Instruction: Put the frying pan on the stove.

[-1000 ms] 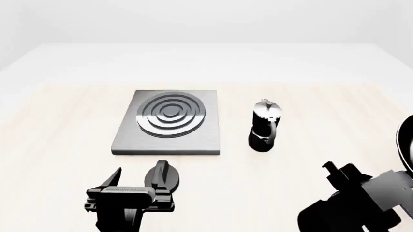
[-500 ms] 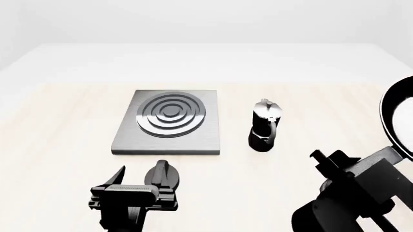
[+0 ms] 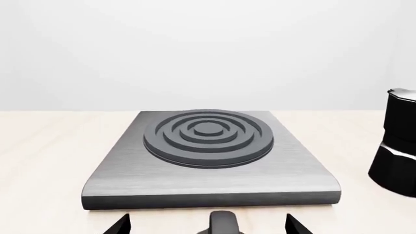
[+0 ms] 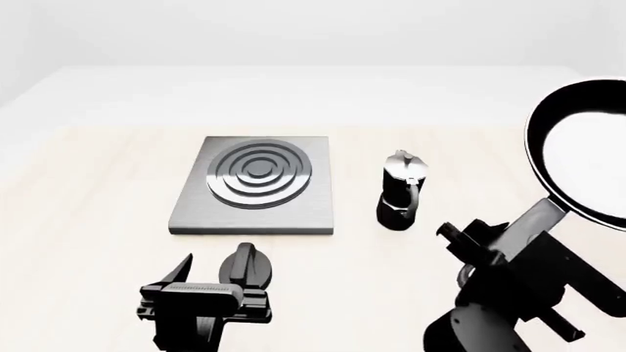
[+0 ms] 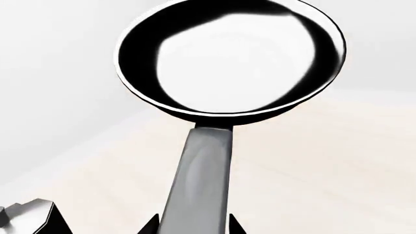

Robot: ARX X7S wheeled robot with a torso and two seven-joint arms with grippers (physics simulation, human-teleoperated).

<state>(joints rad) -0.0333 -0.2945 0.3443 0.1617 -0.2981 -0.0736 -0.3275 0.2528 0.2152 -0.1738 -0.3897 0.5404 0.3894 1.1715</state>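
While the frying pan (image 4: 585, 150) runs off the head view's right edge, the wrist view shows it whole: glossy black bowl, grey handle clamped between the right gripper (image 5: 192, 225) jaws, lifted off the table (image 4: 88, 191). Left gripper (image 4: 201, 287) jaws are spread wide, holding nothing, with the stove (image 3: 211, 158) just ahead. Moka pot (image 3: 395, 144) is half cut off.

You won't find any readable text, label, brand, number or sign here. The left tool (image 4: 202, 292) carries a faint strip of marks across its body, just in front of the stove (image 4: 257, 185), but it is too small to make out.
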